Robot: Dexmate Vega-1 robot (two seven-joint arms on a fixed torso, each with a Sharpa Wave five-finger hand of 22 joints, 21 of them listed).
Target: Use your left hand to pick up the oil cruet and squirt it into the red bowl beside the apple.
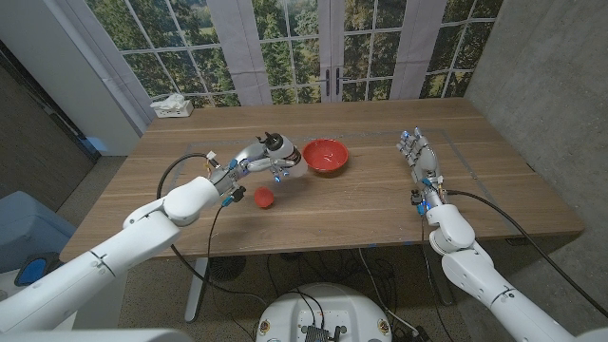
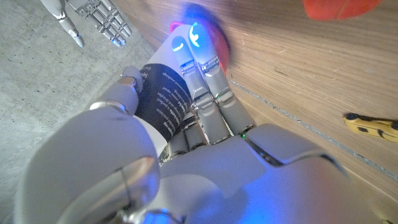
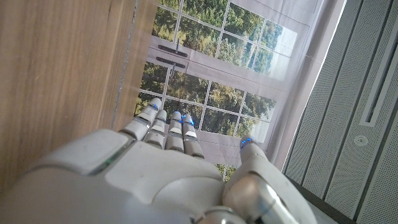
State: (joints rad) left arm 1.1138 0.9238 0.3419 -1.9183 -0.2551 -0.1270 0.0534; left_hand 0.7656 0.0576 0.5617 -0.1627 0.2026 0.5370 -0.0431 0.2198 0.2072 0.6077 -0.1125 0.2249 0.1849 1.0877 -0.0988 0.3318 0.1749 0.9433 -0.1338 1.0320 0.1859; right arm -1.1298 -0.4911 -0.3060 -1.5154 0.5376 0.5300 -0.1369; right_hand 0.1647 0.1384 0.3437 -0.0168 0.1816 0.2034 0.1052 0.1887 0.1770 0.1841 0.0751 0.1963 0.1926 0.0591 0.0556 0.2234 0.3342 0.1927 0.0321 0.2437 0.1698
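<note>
- Gripping the oil cruet [image 1: 275, 145], the left hand [image 1: 263, 155] held it above the bench [image 1: 361, 204], just left of the red bowl [image 1: 326, 155]; in the left wrist view we saw its fingers [image 2: 205, 74] wrapped round the cruet's white body [image 2: 163, 99].
- We saw the apple [image 1: 264, 197] on the bench, near the held cruet.
- We saw the right hand [image 1: 421, 159] well apart, fingers straight, holding nothing.
- We noted a tissue box [image 1: 172, 106] at the far left corner.

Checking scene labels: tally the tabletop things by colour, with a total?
Red: 2, round red bowl and small red apple
White: 2, white oil cruet gripped by the left hand and white tissue box
Total: 4
</note>
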